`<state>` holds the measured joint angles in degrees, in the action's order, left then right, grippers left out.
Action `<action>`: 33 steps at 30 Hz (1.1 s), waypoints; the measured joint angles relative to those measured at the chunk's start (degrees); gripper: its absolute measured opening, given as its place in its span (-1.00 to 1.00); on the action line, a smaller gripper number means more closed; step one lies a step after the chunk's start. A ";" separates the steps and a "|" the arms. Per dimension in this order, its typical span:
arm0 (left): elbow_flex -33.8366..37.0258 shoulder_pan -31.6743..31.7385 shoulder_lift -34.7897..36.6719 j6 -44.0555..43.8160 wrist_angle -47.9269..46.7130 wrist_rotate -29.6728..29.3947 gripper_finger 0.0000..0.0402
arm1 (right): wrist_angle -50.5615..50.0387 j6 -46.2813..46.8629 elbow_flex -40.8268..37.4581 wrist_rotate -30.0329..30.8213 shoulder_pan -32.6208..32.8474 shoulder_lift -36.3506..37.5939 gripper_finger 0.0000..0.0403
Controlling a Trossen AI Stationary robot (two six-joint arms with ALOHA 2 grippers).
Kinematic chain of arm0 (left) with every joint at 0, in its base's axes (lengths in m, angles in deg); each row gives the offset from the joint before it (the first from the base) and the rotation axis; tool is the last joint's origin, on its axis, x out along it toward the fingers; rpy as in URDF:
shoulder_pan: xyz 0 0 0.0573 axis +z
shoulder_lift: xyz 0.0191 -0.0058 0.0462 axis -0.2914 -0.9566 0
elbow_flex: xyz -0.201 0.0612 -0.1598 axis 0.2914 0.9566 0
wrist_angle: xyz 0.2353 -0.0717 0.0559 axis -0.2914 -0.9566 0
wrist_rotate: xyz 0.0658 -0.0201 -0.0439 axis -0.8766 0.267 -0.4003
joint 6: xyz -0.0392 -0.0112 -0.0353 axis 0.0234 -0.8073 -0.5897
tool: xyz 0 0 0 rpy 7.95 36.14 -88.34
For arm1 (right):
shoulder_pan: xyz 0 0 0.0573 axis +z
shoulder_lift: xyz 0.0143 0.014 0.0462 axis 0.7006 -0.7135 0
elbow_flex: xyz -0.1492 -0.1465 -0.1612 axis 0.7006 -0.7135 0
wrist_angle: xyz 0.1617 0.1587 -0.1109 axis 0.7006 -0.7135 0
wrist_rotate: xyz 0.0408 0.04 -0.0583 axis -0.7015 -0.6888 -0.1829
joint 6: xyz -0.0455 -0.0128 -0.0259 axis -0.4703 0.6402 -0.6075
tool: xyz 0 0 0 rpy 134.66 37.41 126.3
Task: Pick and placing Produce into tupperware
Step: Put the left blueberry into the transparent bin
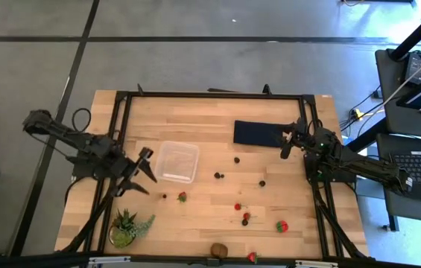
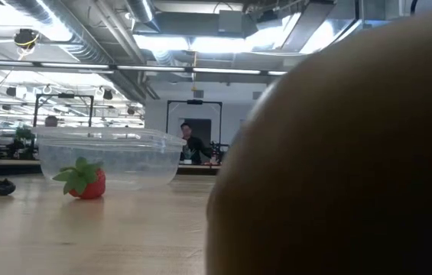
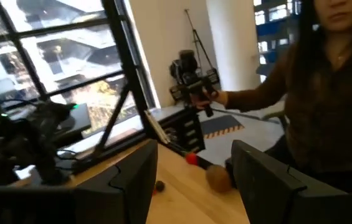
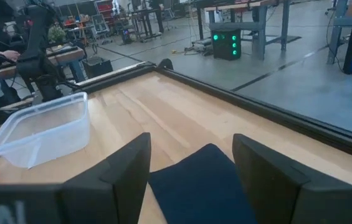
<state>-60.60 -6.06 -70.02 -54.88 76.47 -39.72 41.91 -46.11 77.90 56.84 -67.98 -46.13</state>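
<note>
Clear tupperware amid open tabletop.

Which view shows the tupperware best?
The high view: the whole tupperware shows, apparently empty. The low view gives its side wall behind a strawberry; the right wrist view shows it at an angle; the left wrist view misses it.

- Even overhead light falls on the table, shadows faint.
- Ceiling lights glare in the low view.
- A brown fruit looms close, blurred.
</note>
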 joint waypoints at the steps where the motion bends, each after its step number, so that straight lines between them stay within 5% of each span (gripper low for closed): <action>1: 0.12 -1.61 -0.57 -1.17 -0.05 -2.85 -0.02 | -0.02 0.07 0.00 -0.01 0.01 -0.01 0.13; 6: 1.47 -9.23 -4.15 -8.97 -0.25 -22.21 -0.02 | -0.02 -0.13 0.00 -0.01 0.01 0.00 0.13; 19: 1.57 -23.39 -14.68 -25.62 2.98 -43.37 -0.08 | -0.13 -0.28 0.00 -0.01 -0.01 0.00 0.13; 27: 1.57 -26.38 -22.03 -31.57 2.72 -48.63 -0.25 | -0.30 -0.04 0.00 -0.03 -0.01 -0.02 0.13; 33: 1.58 -26.50 -25.27 -40.08 2.53 -46.32 -0.38 | -0.30 1.62 0.00 -0.03 0.01 0.00 0.13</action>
<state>-59.03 -32.56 -95.29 -94.96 78.99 -86.04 41.61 -44.49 77.90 56.81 -67.96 -46.13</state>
